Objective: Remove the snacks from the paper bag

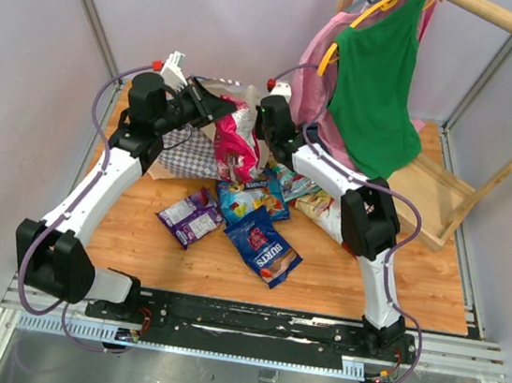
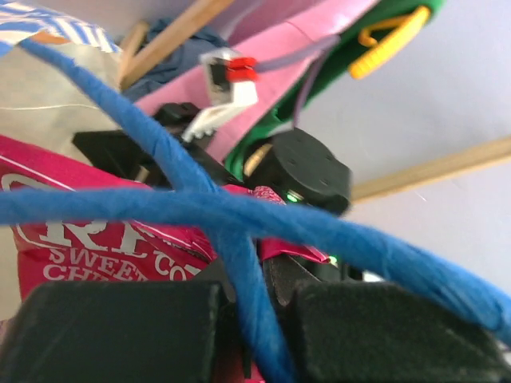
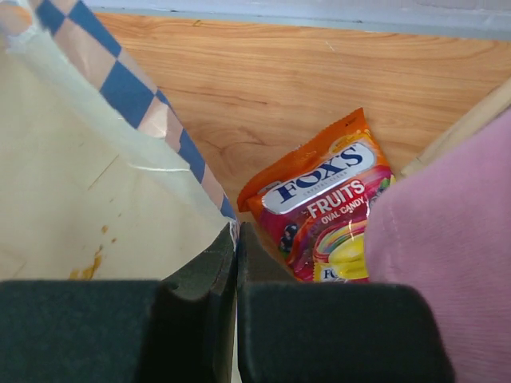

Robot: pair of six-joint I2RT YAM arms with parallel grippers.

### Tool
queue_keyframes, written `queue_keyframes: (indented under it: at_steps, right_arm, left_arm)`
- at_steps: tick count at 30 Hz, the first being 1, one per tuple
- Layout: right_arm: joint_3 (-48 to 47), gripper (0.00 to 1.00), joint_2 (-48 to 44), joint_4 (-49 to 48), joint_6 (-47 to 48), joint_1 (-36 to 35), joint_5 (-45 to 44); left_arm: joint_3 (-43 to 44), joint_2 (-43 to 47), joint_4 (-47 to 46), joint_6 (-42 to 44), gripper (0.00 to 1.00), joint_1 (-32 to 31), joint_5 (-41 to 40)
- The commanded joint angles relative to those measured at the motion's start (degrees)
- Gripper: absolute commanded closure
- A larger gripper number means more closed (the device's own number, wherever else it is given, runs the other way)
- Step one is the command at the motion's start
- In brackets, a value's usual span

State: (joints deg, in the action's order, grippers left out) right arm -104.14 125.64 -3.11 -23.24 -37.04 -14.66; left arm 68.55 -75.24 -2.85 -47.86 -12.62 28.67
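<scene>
Grained wooden tabletop point(image 1: 348, 279) | my left gripper point(image 2: 251, 319) pinched on magenta packet | my right gripper point(image 3: 237, 307) clamped on crinkled paper bag point(image 3: 80, 191) rim | glossy foil snacks point(image 1: 263, 244) flat before bag

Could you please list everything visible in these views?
bag: one, tan with blue checks, left of centre
magenta packet: one, in bag's mouth
purple packet: one, table centre
blue packets: two, table centre
orange packet: one, beside bag
white-red packet: one, by right arm
green garment: one, on hanger
pink garment: one, beside green
hanger: one, yellow, on rack
rack: one, wooden, far right
table: one, wooden
left gripper: black, shut on magenta packet
right gripper: black, shut on bag's edge
</scene>
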Motion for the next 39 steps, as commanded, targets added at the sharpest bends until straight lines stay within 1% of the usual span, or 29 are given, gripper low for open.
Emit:
queue_keyframes:
  at_steps: [1, 3, 5, 7, 10, 12, 14, 18, 22, 28, 31, 33, 34, 35, 37, 38, 39]
  right_arm:
    - [0.76, 0.99, -3.26, -1.89, 2.97, -1.23, -1.51]
    - [0.65, 0.99, -3.21, -1.9, 3.34, -1.69, -1.67]
    - [-0.17, 0.99, -2.54, -1.39, 3.07, -1.68, -1.6]
    - [-1.8, 0.99, -1.39, -0.34, 3.23, -1.71, -1.9]
    - [-6.53, 0.99, 1.57, 2.96, 3.95, -1.72, -2.72]
    - [-11.41, 0.99, 3.91, 5.77, 4.57, -1.68, -3.06]
    - [-13.84, 0.99, 5.22, 7.11, 4.96, -1.68, -3.29]
    - [-14.65, 0.99, 5.66, 7.08, 5.81, -1.6, -4.33]
    - [-14.49, 0.99, 6.07, 7.28, 5.51, -1.09, -4.64]
    - [-16.69, 0.99, 8.1, 8.78, 5.14, -0.38, -5.33]
    - [-17.06, 0.99, 8.56, 8.96, 4.82, -0.28, -5.32]
    - [-16.98, 0.99, 8.56, 8.87, 4.53, -0.25, -5.1]
    - [-16.86, 0.99, 8.49, 8.78, 4.45, -0.3, -5.02]
    - [-16.81, 0.99, 8.43, 8.68, 4.36, -0.28, -4.98]
    - [-16.64, 0.99, 8.25, 8.6, 4.5, -0.26, -5.11]
    - [-16.51, 0.99, 8.1, 8.55, 4.64, -0.25, -5.15]
    - [-16.24, 0.99, 7.85, 8.43, 4.77, -0.2, -5.22]
  left_arm:
    - [3.79, -1.65, -4.74, -1.03, 0.92, -0.21, -6.47]
    - [4.63, -2.18, -4.94, -1.07, 0.92, -0.17, -7.45]
    - [5.54, -2.92, -4.87, -1.37, 0.91, -0.21, -5.97]
    - [6.72, -4.08, -3.82, -1.63, 0.89, -0.2, -3.21]
    - [7.85, -6.35, -2.85, -2.18, 0.86, -0.38, 4.28]
    - [9.04, -8.58, 0.98, 1.04, 0.84, -1.06, 8.27]
    - [8.61, -8.96, 5.34, 4.39, 0.82, -1.66, 9.99]
    - [-0.01, -4.25, 5.35, 8.5, 0.81, -2.1, 10.66]
    - [-6.97, 3.46, 7.38, 11.76, 0.79, -2.14, 9.7]
    - [-20.23, 17.28, 2.0, 7.31, 0.77, -2.23, 12.07]
    - [-23.07, 21.3, 4.05, 7.26, 0.75, -2.23, 11.98]
    - [-23.72, 22.19, 6.15, 8.21, 0.72, -2.19, 11.7]
    - [-23.9, 22.32, 6.72, 8.73, 0.68, -2.15, 11.83]
    - [-23.94, 22.21, 7.06, 9.01, 0.57, -2.22, 11.9]
    - [-22.87, 22.15, 8.48, 10.19, 0.28, -2.21, 10.81]
    - [-22.14, 22.34, 8.99, 10.77, 0.07, -2.22, 9.76]
    - [-21.16, 22.49, 9.54, 11.36, 0.01, -2.23, 8.5]
